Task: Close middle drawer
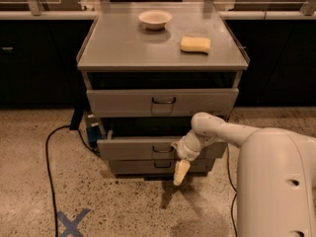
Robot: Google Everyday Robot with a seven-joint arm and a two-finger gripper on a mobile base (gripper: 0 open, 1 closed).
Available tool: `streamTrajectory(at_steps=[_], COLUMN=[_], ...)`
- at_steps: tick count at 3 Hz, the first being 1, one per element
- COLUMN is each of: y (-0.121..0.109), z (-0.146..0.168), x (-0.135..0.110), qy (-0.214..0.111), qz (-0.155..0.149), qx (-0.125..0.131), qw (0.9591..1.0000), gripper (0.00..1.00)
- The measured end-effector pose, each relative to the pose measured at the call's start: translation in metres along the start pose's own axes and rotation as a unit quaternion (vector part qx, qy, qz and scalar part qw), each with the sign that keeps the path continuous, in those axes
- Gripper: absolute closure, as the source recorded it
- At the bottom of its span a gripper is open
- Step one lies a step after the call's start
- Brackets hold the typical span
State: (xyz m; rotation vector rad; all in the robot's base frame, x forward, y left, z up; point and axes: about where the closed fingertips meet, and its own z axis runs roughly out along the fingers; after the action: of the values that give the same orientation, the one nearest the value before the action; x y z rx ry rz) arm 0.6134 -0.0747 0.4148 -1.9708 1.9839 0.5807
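Item inspected: the middle drawer [133, 149], second of three in the grey table [123, 48]. I find it partly out, its front standing forward of the top drawer [207, 101], with a dark gap showing above its tray. My claw [181, 172] hangs tip-down just in front of that drawer front, to the right of the small loop handle [163, 149]. Its tip drops past the bottom drawer [133, 167] towards the floor. The claw is fully open, and I see nothing in it. The wrist above it sits at the level of the middle drawer front and appears to touch it, though I cannot confirm contact from this view. The relation that governs the move: the drawer lies directly behind the claw, on the table side. Its front runs left to right across my view, so the closing travel is straight back, square to that front. In my judgement the push point is right of centre, and a skewed push could bind the tray on its runners. I would keep the push level and square.
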Motion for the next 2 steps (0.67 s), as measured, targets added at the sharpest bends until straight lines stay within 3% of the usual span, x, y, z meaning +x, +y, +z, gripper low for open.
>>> streamTrajectory(at_steps=[1, 2], y=[-0.0229, -0.0230], z=[-0.0025, -0.0025], x=[-0.0067, -0.0067], qy=[0.000, 0.000], qz=[-0.005, -0.005], qx=[0.007, 0.007], qw=[1.0000, 1.0000], gripper=[0.00, 0.00])
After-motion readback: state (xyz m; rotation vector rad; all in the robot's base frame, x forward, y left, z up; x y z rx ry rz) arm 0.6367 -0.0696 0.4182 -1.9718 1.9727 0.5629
